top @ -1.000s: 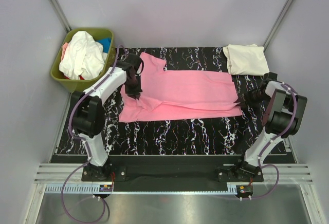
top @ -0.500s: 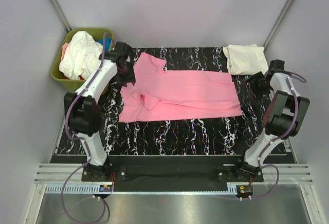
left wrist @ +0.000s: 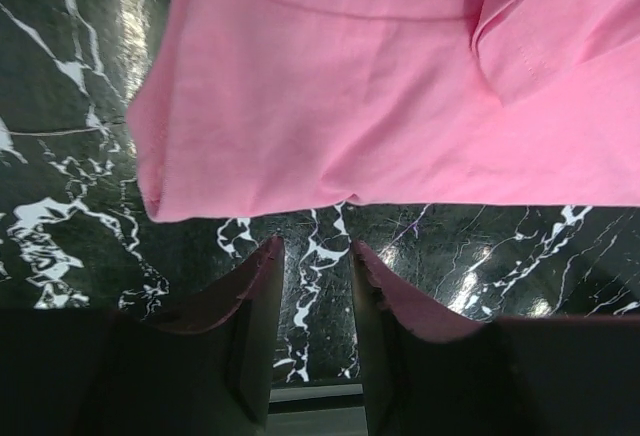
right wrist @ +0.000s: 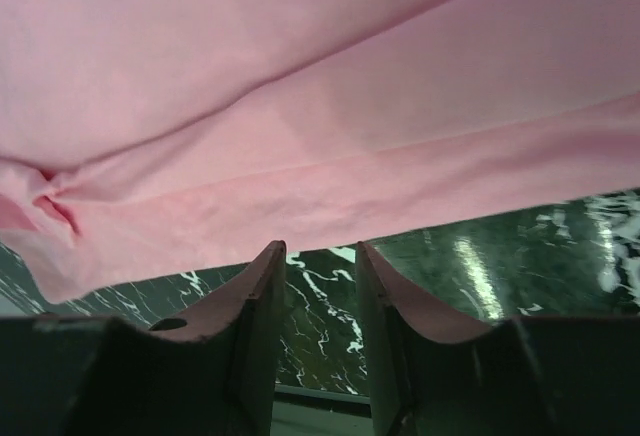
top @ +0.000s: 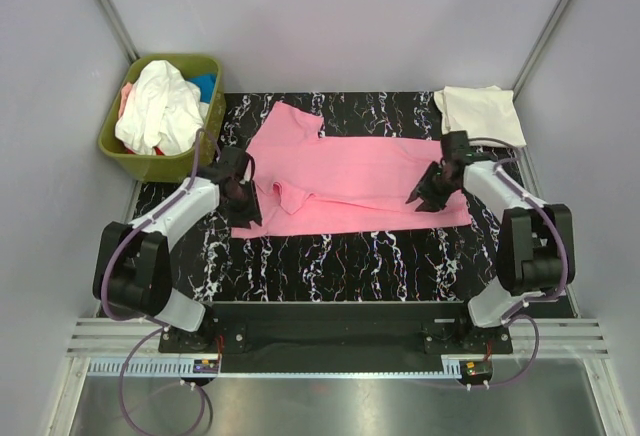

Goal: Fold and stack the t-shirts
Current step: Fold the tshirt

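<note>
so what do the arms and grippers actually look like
The left arm and right arm have white shells on their links and black joint housings, and a purple cable trails from each. The left gripper and right gripper are black, each with two broad, wedge-shaped fingers. No markings are visible.

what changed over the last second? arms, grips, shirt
Both arms swung away toward the far side, then came back. The left gripper now sits at the pink t-shirt near its left hem, closer to the bases than before. The right gripper has moved inward from the right side. Both are open and empty, with the hem just ahead. The pink t-shirt lies about as it did; the cream t-shirt and bin are unchanged.
</note>
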Robot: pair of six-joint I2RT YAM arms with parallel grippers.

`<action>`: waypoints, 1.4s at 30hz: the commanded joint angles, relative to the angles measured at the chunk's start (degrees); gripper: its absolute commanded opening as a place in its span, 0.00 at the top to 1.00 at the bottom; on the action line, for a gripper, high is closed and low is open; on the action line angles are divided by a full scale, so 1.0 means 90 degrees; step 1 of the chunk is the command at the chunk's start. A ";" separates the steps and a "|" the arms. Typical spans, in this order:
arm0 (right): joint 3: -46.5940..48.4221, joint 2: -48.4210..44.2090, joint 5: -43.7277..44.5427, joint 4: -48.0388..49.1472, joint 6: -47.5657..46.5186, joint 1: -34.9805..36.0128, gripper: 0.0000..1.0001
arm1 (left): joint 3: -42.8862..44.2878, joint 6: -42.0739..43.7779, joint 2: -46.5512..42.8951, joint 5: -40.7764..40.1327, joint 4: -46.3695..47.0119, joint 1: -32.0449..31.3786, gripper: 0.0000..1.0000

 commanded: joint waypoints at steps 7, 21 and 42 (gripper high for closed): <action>0.1889 0.1508 0.1114 -0.0528 -0.0183 0.2119 0.62 | -0.0672 -0.0485 -0.0088 0.0050 0.1213 -0.0167 0.65; 0.4087 0.3550 0.1339 -0.1417 -0.0379 0.3126 0.62 | -0.1102 -0.0651 0.0254 -0.0341 0.1292 -0.0157 0.67; 0.4049 0.3338 0.1505 -0.1593 -0.0223 0.3565 0.64 | -0.1425 -0.0514 -0.0457 -0.0390 0.1380 0.0175 0.65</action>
